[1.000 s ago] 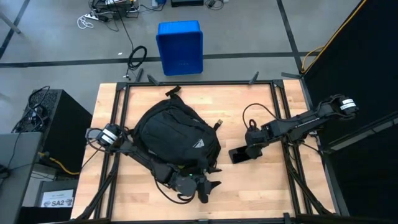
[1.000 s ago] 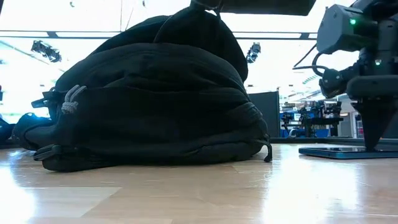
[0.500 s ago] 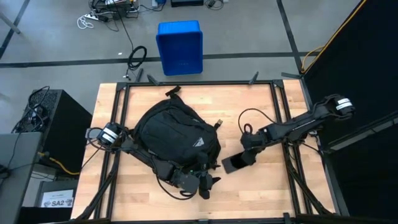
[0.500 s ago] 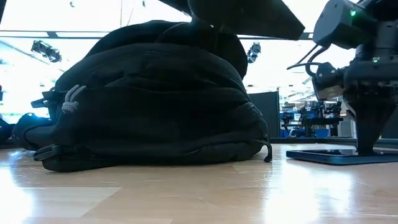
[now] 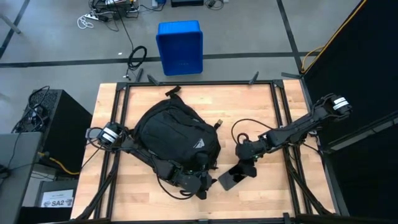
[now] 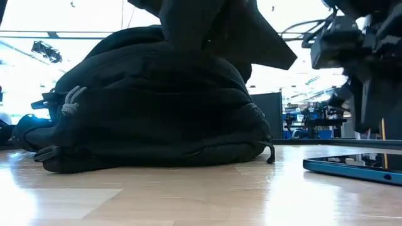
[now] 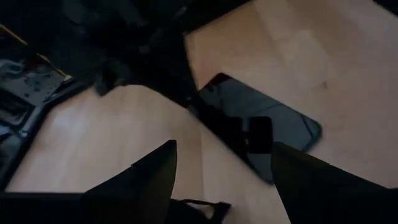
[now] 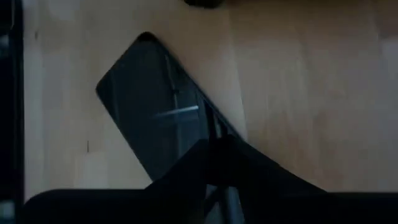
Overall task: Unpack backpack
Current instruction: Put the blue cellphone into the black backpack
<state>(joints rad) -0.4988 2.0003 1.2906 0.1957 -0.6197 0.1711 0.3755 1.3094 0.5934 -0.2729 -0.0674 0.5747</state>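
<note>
The wooden table (image 5: 261, 99) carries everything, framed by dark rails; the backpack (image 5: 177, 138) is the landmark, a large black rounded pack lying flat left of the table's middle, its small white logo (image 5: 198, 142) toward its right side; in the low view the backpack (image 6: 151, 107) bulks across the left and centre, a grey cord pull (image 6: 72, 100) hanging at its left end.

Beyond the backpack's far end, off the table on the grey floor, stands a blue bin (image 5: 180, 46); a black box (image 5: 53, 127) sits on the floor left of the backpack.

The right arm reaches in from the table's right edge toward the backpack's right side; the right gripper (image 5: 244, 163) sits just right of the backpack's near corner, its fingers brought together just above a flat dark phone (image 5: 232, 177), as the right wrist view shows with the phone (image 8: 155, 124) running under the closed fingertips; the phone (image 6: 355, 168) lies low over the wood in the low view, right of the backpack.

The left gripper (image 5: 200, 182) hangs at the backpack's near edge, fingers (image 7: 149, 180) spread apart and grasping nothing; its wrist view looks past them to the phone (image 7: 273, 127) on the wood.
</note>
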